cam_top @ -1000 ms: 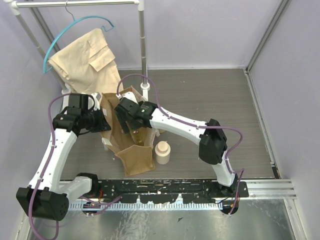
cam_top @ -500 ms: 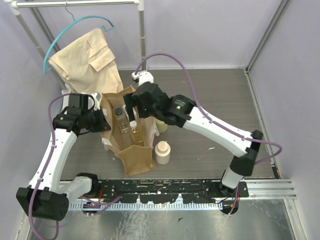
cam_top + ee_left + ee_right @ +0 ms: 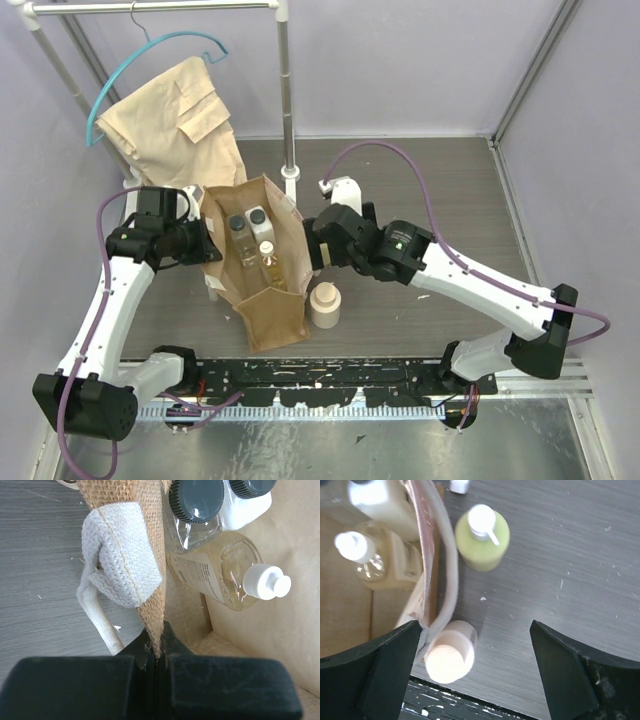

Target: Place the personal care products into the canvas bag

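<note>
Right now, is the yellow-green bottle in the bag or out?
Out. The yellow-green bottle stands upright on the table, just outside the canvas bag wall.

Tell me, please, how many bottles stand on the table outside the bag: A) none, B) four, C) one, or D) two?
D: the green bottle and the cream bottle stand on the table beside the bag, while the white bottle, the clear bottle and the amber bottle are inside it.
</note>
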{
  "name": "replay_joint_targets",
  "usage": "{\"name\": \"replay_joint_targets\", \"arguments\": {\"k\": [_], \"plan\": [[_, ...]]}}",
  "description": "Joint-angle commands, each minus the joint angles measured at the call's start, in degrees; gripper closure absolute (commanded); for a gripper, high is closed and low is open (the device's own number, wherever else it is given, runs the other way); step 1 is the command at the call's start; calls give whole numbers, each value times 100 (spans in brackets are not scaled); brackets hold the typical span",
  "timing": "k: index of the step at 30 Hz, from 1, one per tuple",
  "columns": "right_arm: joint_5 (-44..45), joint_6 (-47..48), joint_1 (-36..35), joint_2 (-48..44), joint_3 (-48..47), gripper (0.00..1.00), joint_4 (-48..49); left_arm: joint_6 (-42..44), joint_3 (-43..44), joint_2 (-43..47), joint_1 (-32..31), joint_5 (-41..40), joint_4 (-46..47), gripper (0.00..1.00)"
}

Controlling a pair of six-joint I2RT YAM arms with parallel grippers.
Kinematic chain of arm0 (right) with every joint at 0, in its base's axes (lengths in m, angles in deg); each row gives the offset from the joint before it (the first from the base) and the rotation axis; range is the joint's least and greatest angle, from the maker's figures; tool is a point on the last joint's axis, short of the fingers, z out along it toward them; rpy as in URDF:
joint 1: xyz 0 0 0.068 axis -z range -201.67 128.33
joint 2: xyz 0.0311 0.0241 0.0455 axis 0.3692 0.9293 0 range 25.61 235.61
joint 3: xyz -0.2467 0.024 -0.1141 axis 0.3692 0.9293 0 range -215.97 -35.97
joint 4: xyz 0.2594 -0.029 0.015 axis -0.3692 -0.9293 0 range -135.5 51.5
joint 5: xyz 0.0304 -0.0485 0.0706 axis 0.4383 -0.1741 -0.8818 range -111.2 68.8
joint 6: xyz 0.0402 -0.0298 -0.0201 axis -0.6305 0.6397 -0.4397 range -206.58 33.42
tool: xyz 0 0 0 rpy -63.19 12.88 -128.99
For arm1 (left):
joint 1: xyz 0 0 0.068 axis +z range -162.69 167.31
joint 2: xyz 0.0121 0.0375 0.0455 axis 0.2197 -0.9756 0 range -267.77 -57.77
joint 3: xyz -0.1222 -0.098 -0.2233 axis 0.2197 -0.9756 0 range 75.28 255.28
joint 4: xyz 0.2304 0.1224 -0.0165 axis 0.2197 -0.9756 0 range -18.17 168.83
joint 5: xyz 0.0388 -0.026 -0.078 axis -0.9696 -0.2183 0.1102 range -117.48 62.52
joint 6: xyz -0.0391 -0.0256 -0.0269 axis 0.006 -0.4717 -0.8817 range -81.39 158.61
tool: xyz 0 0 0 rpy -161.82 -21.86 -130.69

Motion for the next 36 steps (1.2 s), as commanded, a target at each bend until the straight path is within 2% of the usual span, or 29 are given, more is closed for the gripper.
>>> {"name": "replay_joint_targets", "arguments": {"k": [1,7,13,25,36], "plan": [[222,-615,-34,-680,583,3,-155,37,-48,-63,-16,15,-80,100],[54,-896,-35,-937,1099,3,-328,36,-39,-63,-12,9,-97,100],[-303,-976,-34,-971,1474,2,57,46,-31,-60,-16,6,-104,100],[-1162,-1038,-62,-602,1655,3,769,102,-11,-73,-16,10,-129,100],[-1238,-1454,-84,-279,2202,2,940,123,-13,-68,-16,81,-114,100]]}}
